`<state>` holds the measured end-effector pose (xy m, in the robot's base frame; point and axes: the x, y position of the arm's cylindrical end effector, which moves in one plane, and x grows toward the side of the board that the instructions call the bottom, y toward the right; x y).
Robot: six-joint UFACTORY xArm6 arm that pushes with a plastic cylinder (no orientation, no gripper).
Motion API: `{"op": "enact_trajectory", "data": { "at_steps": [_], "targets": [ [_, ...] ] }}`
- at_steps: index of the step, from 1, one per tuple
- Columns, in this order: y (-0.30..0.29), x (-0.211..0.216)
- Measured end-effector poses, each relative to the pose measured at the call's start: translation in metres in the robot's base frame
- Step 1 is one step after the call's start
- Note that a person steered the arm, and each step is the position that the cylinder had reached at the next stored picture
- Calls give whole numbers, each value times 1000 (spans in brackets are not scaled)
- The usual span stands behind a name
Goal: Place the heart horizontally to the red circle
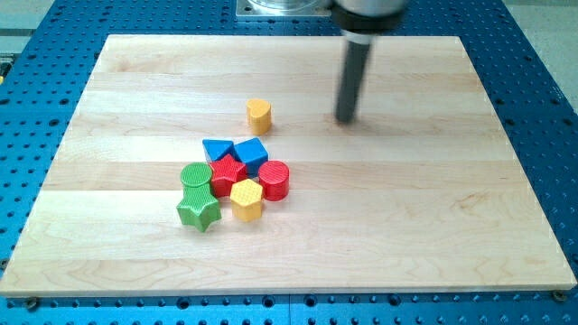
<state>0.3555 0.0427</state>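
Observation:
A yellow heart block [259,115] stands alone on the wooden board, above the cluster. The red circle block [274,180] sits at the right edge of a tight cluster near the board's middle. My tip [345,119] is to the right of the heart, apart from it, and up and to the right of the red circle. It touches no block.
The cluster also holds a blue triangle [218,149], a blue cube [251,152], a red star [227,174], a yellow hexagon [246,199], a green cylinder [195,177] and a green star [199,211]. The wooden board [433,226] lies on a blue perforated table.

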Motion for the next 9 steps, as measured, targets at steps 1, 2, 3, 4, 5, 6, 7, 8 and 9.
{"op": "enact_trajectory", "data": {
  "at_steps": [1, 2, 3, 4, 5, 6, 7, 8, 9],
  "targets": [
    [-94, -20],
    [-101, 22],
    [-32, 42],
    [-17, 42],
    [-17, 43],
    [14, 79],
    [33, 98],
    [31, 66],
    [-1, 58]
  ]
}}
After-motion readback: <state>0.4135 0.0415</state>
